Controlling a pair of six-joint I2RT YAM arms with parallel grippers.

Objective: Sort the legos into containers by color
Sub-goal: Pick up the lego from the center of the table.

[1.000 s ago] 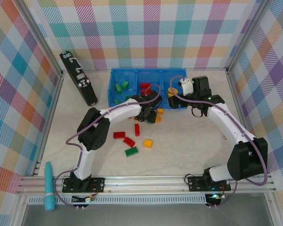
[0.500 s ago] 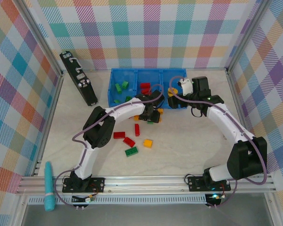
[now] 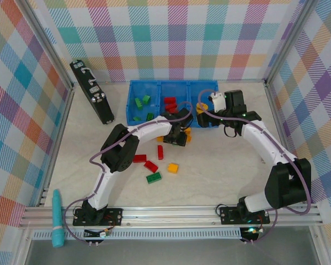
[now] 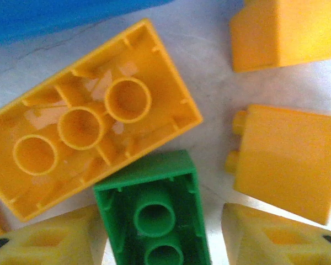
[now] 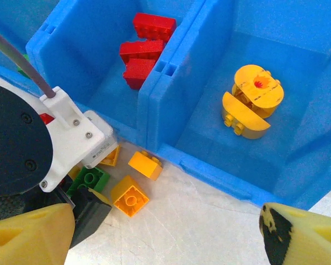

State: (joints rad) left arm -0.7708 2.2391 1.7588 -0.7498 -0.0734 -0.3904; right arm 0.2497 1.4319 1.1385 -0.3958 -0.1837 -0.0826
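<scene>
The blue tray (image 3: 174, 84) has three compartments: green legos (image 3: 142, 101) on the left, red ones (image 5: 146, 47) in the middle, yellow pieces (image 5: 251, 99) on the right. In front of the tray my left gripper (image 3: 175, 136) is down on the table. Its open jaws stand on either side of an upside-down green brick (image 4: 154, 204), with a sliver of table showing beside the right fingertip (image 4: 276, 237). Orange bricks (image 4: 94, 121) (image 4: 287, 160) lie close around it. My right gripper (image 5: 165, 243) hovers open over the tray's front wall, holding nothing.
Loose bricks lie on the table nearer the arms: red (image 3: 139, 158) (image 3: 151, 166) (image 3: 160, 152), green (image 3: 153, 178), orange (image 3: 172, 168). A long black bar (image 3: 92, 91) lies left of the tray. A teal stick (image 3: 57, 218) rests at the near left rail.
My left gripper has shifted slightly right towards the orange bricks and its jaws have narrowed around the green brick. The right arm has barely moved.
</scene>
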